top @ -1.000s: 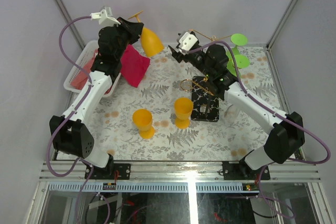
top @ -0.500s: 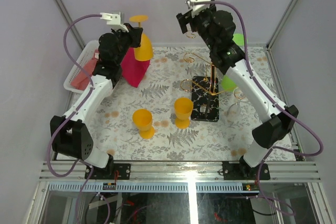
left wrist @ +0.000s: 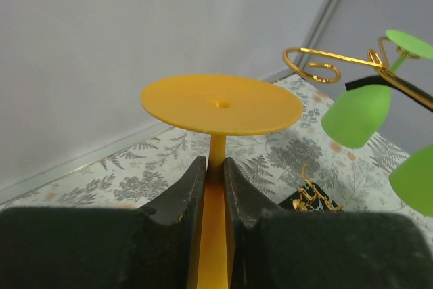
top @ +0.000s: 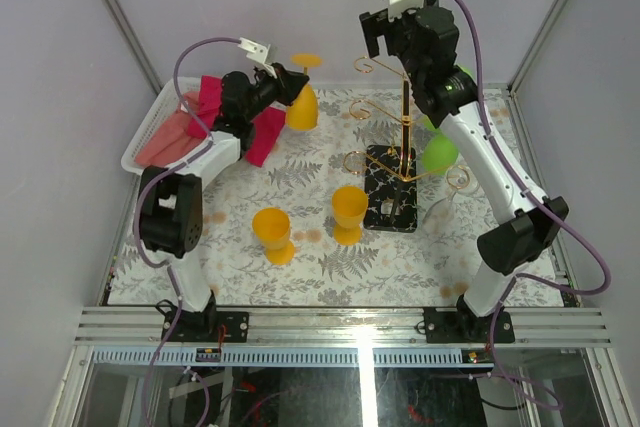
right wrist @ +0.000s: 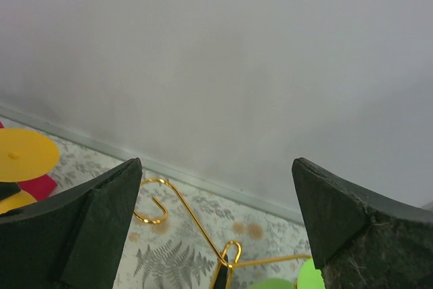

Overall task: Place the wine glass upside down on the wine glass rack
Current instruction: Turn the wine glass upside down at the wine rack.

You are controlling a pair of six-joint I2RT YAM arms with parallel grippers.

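Observation:
My left gripper [top: 285, 85] is shut on the stem of a yellow wine glass [top: 302, 107], held upside down with its round foot [top: 306, 60] on top, left of the rack's upper arms. In the left wrist view the stem [left wrist: 216, 157] is pinched between my fingers [left wrist: 183, 191] under the flat foot [left wrist: 221, 104]. The wine glass rack [top: 405, 127] is a gold pole with curled arms on a black veined base [top: 385, 209]; two green glasses [top: 440, 153] hang on it. My right gripper [top: 378, 35] is open and empty, high above the rack's top curl [right wrist: 152, 201].
Two yellow goblets [top: 272, 232] [top: 349, 212] stand upright on the fern-print cloth in front of the rack. A white basket [top: 140, 147] with red and pink cloths [top: 262, 132] sits at the far left. A clear glass [top: 443, 209] is right of the base.
My left arm has swung the yellow glass right, toward the rack, keeping it foot-up. My right arm has risen off the rack and its jaws have opened wide.

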